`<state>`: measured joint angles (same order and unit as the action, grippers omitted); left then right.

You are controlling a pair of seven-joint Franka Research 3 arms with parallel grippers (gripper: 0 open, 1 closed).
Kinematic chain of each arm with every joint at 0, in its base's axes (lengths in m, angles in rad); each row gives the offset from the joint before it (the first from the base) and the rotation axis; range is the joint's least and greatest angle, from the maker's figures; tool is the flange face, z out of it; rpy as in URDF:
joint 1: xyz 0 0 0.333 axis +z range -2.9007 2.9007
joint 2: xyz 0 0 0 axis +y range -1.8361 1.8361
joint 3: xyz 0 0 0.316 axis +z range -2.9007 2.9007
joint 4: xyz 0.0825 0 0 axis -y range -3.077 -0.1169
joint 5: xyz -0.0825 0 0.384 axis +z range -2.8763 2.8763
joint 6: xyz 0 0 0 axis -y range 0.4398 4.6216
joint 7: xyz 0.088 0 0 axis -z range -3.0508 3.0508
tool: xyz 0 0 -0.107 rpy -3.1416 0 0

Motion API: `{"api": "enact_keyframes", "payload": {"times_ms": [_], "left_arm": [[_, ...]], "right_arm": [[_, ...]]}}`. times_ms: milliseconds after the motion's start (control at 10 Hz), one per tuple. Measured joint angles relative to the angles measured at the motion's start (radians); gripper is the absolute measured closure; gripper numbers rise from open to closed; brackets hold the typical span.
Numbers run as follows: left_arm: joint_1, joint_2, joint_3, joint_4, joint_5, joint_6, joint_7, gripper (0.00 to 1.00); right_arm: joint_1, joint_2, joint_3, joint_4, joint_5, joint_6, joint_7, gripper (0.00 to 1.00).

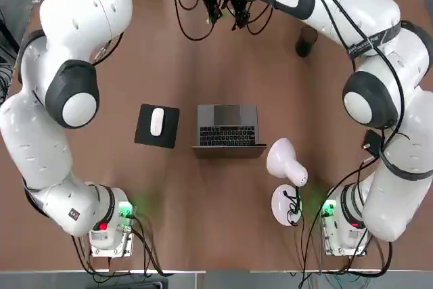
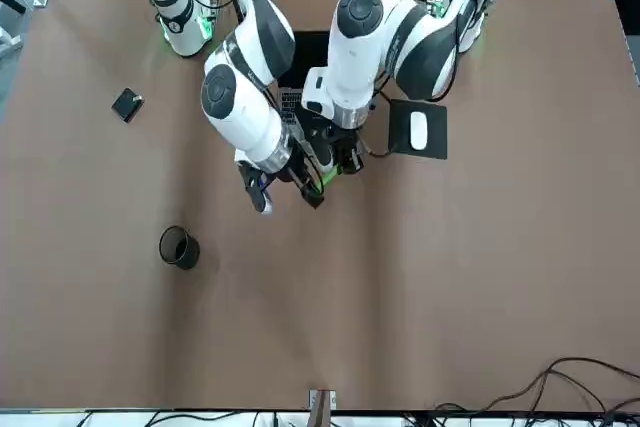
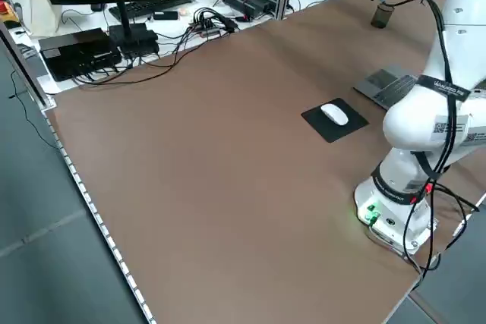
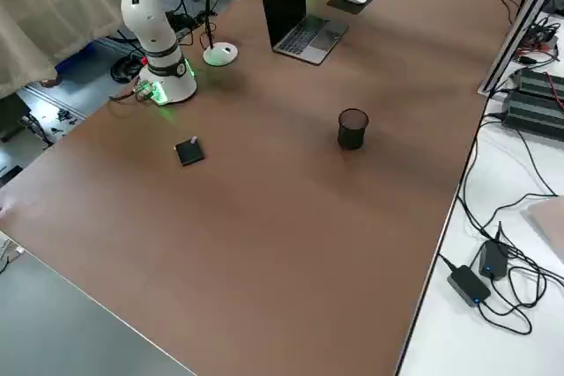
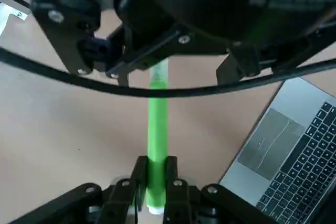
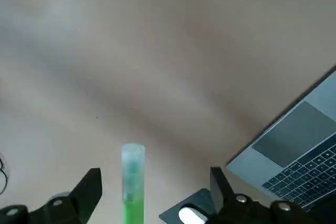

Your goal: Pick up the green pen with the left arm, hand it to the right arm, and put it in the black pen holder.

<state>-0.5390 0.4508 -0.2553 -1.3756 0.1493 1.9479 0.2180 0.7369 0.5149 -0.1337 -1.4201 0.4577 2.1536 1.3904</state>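
Note:
My left gripper is shut on one end of the green pen and holds it in the air over the far middle of the table. The pen's other end lies between the spread fingers of my right gripper, which is open and not touching it. In the front view the two grippers meet, the right gripper beside the left gripper, with a bit of green pen showing. The black pen holder stands upright and apart, on the right arm's side of the table.
A laptop sits open at mid-table, with a white mouse on a black pad to its left and a white desk lamp to its right. A small flat black square lies near the right arm's base.

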Motion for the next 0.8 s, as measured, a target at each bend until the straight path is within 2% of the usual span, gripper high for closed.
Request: {"api": "enact_keyframes", "payload": {"times_ms": [200, 400, 500, 600, 700, 800], "left_arm": [[0.0, 0.0, 0.0, 0.0, 0.0, 0.0, -0.001, 0.82], [0.0, 0.0, 0.0, 0.0, 0.0, 0.0, -0.002, 0.82], [-0.001, 0.0, 0.0, 0.0, 0.0, 0.0, -0.002, 0.82], [-0.002, 0.0, -0.001, 0.0, 0.0, -0.001, -0.002, 0.82], [-0.004, 0.0, -0.001, 0.0, 0.0, -0.002, -0.003, 0.82], [-0.008, 0.0, -0.003, 0.0, 0.0, -0.004, -0.003, 0.82]], "right_arm": [[-0.002, 0.0, -0.002, 0.0, 0.001, 0.0, 0.001, 0.15], [-0.002, 0.0, -0.003, 0.0, 0.015, 0.0, 0.001, 0.27], [-0.002, 0.0, -0.003, 0.0, 0.024, 0.0, 0.001, 0.46], [-0.003, 0.0, -0.003, 0.0, 0.029, 0.002, 0.001, 0.56], [-0.003, 0.0, -0.003, 0.0, 0.03, 0.003, 0.001, 0.59], [-0.003, 0.0, -0.004, 0.003, 0.031, 0.012, 0.001, 0.77]]}}
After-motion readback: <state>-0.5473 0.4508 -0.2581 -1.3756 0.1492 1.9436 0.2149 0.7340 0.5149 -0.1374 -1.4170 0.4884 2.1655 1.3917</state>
